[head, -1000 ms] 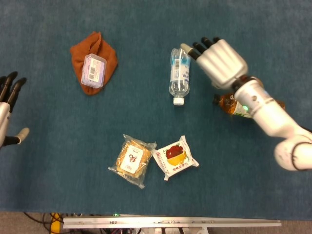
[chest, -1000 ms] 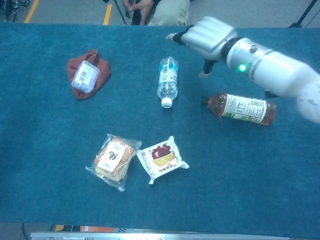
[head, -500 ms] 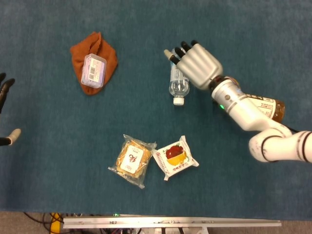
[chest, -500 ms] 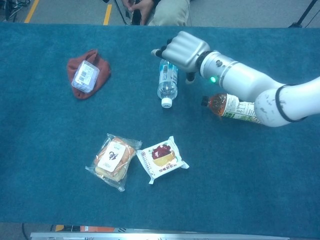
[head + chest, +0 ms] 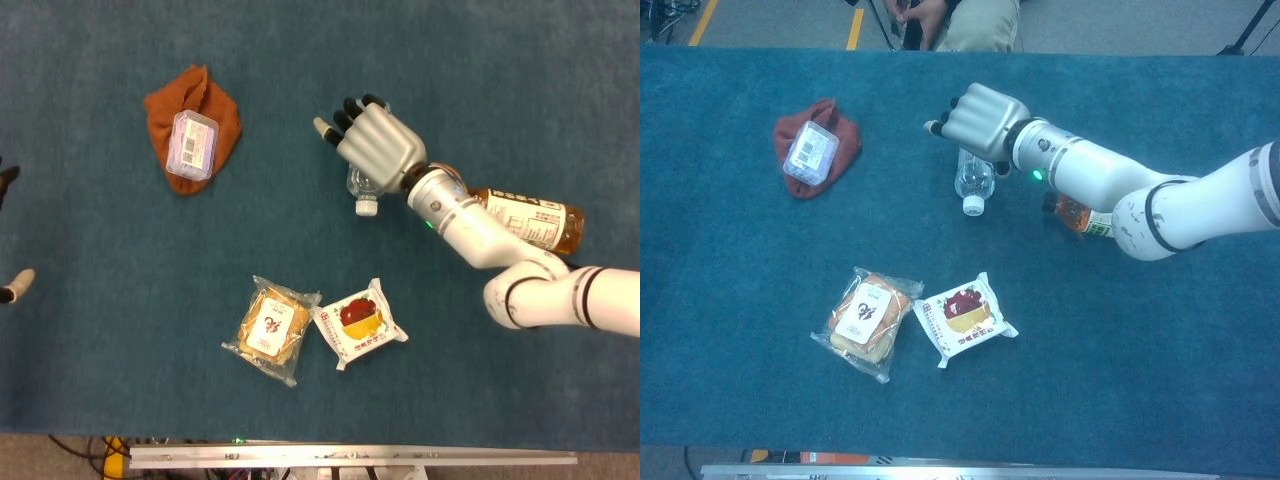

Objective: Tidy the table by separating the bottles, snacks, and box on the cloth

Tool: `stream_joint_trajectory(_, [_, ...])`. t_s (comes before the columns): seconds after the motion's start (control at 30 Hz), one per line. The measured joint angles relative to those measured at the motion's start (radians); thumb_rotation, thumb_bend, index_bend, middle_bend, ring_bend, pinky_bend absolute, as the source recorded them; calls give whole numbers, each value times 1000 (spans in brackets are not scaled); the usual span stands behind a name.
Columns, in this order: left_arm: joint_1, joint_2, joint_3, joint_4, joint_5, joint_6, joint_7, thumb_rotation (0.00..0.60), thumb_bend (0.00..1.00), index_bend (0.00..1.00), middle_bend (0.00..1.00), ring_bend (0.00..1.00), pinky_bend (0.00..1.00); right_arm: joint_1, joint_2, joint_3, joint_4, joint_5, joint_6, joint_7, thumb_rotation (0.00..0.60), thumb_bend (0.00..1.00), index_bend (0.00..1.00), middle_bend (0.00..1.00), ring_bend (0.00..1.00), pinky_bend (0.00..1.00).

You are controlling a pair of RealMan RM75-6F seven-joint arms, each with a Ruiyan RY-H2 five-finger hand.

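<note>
Lying near the desk's middle, the clear water bottle (image 5: 365, 188) is covered by the right hand (image 5: 374, 145); whether the fingers grip it cannot be told. The tea bottle (image 5: 530, 218) lies toward the right edge. The left hand (image 5: 10, 230) shows only fingertips at the left edge.

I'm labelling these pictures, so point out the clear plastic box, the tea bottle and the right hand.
clear plastic box (image 5: 193, 143), head view, middle of its lid
tea bottle (image 5: 530, 219), head view, on its label
right hand (image 5: 976, 121), chest view, back of the hand

Silver right hand (image 5: 377, 147), black-tipped fingers (image 5: 349, 104), white arm (image 5: 520, 270)
</note>
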Motion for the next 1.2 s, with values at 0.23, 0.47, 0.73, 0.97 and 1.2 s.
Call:
stream_joint_trajectory(0.23, [8,3,-3,6,8,-5,-17,600,204,0,0,0,151,11,-19,-8,30,33,-16,-22,600,44,266,335,244,365])
stream_joint_trajectory(0.47, [12,3,-6,9,16,-12,-27,600,204,0,0,0,151,11,-34,-12,56,37,-8,-15,600,72,487,467,396,369])
stream_joint_trajectory(0.73, [15,2,-9,13,24,-18,-36,600,204,0,0,0,151,-17,-17,-17,46,1,51,12,600,96,600,558,553,466])
stream_joint_trajectory(0.97, [12,-7,-12,22,30,-30,-40,600,204,0,0,0,151,-60,54,-31,-48,0,84,18,600,97,602,559,566,492])
stream_joint_trajectory(1.2, [5,-17,-15,25,31,-46,-33,600,204,0,0,0,151,-112,160,-66,-188,6,127,2,600,97,603,559,563,492])
